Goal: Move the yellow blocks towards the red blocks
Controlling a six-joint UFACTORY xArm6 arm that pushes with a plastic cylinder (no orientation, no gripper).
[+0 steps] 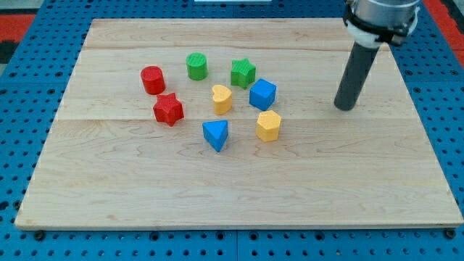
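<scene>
No containers on show, only a pale wooden bench [239,188] of jointed planks, set on a blue perforated base [22,145]. Taking the yellow heart block [222,98] as landmark: red star block [168,109] off to the view's left and a touch lower, well apart; red cylinder block [152,80] farther left and higher. Green cylinder block [196,66] up and left of the heart, green star block [243,72] just up and right. Blue cube block [262,94] close on the heart's right, not touching. Blue triangular block [215,135] below the heart, and yellow hexagonal block [268,125] down and right of it, beneath the blue cube. Between the yellow hexagon and the red pair stand the blue triangle and the heart. All blocks matte, solid in colour. No fingers on this arm, only a straight dark rod; my tip [346,108] far right of the heart, beyond the blue cube, touching no block.
</scene>
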